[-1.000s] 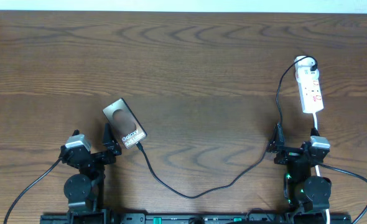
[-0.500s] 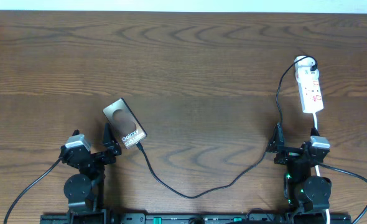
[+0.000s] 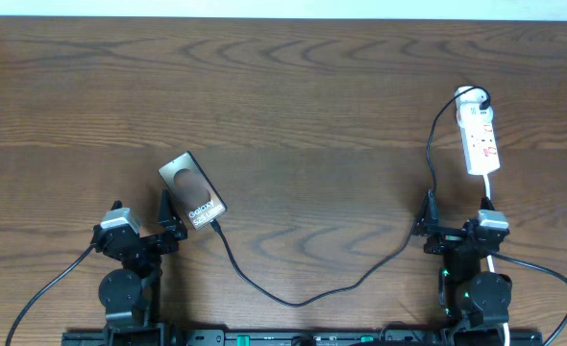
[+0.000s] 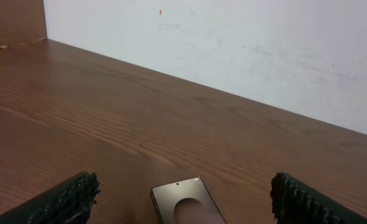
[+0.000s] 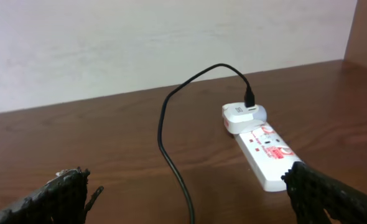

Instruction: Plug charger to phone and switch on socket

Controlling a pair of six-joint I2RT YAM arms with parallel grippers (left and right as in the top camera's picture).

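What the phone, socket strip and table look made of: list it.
The phone: glossy silver-grey slab, likely glass or polished plastic, given its oval sheen. The socket strip: white smooth plastic, by look. The table: brown wood or wood-look laminate; grain lines show.

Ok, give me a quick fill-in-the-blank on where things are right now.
The adapter sits at the strip's ___ end, away from the robot. The phone lies on the robot's ___ side. The left gripper and right gripper are both ___, holding nothing. The cable is ___.
Missing: far; left; open; black.
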